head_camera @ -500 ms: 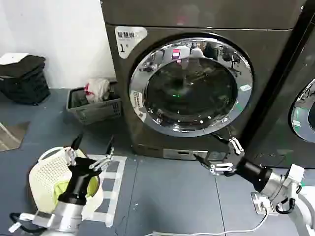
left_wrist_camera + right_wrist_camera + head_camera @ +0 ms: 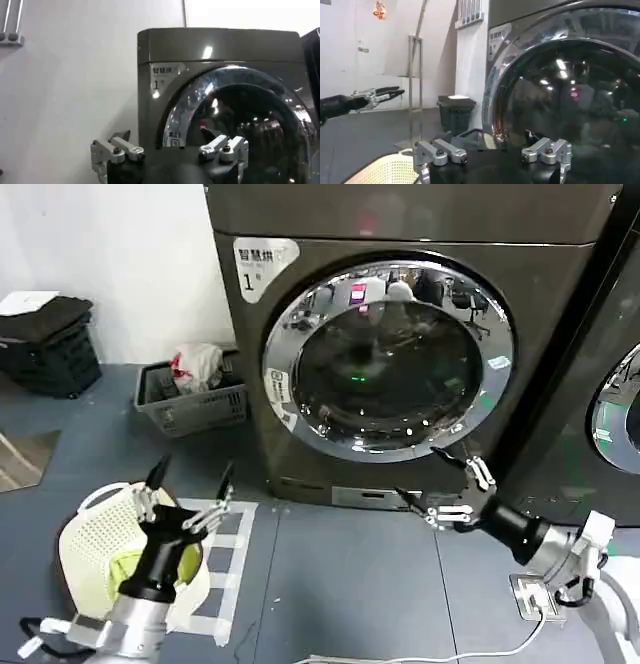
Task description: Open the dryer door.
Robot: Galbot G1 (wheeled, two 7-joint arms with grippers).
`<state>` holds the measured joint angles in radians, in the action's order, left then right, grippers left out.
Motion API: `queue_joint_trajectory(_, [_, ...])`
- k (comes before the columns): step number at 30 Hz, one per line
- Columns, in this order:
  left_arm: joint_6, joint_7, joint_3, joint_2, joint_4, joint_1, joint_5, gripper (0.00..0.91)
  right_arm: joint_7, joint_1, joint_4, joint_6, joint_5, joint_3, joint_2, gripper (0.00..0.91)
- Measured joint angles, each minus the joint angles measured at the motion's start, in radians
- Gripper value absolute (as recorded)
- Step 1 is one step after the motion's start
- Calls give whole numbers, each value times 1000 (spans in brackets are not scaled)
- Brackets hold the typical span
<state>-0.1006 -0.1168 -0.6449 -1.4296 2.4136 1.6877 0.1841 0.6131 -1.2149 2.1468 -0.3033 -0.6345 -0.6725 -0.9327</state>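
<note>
The dryer door point(image 2: 388, 362) is a round porthole of dark glass in a wide chrome rim, lying shut on the grey-brown machine with the white "1" sticker point(image 2: 258, 264). My right gripper point(image 2: 420, 476) is open, low in front of the door's lower right rim and not touching it. From the right wrist, the door point(image 2: 570, 100) fills the space just beyond the open right gripper point(image 2: 492, 150). My left gripper point(image 2: 193, 474) hangs open over a white basket point(image 2: 95, 534), well left of the machine. In the left wrist view the door point(image 2: 250, 125) lies farther off behind the left gripper point(image 2: 170, 150).
A grey laundry basket point(image 2: 190, 394) stands against the wall left of the machine, and a black crate point(image 2: 48, 344) farther left. A black neighbouring machine point(image 2: 610, 404) stands at the right. White tape marks point(image 2: 228, 544) and a white cable point(image 2: 480, 649) lie on the floor.
My right gripper has crept slightly up and toward the door's lower rim. The left arm and the door have not moved.
</note>
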Motion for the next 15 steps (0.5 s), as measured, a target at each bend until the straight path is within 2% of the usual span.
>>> queue_joint_trajectory(5, [0, -2, 0, -1, 2, 0, -1, 907, -45, 64, -41, 6, -35, 61, 26, 907])
queue_joint_trajectory(15, [0, -3, 3, -1, 4, 2, -6, 907, -71, 235, -120, 2, -55, 215, 64, 907])
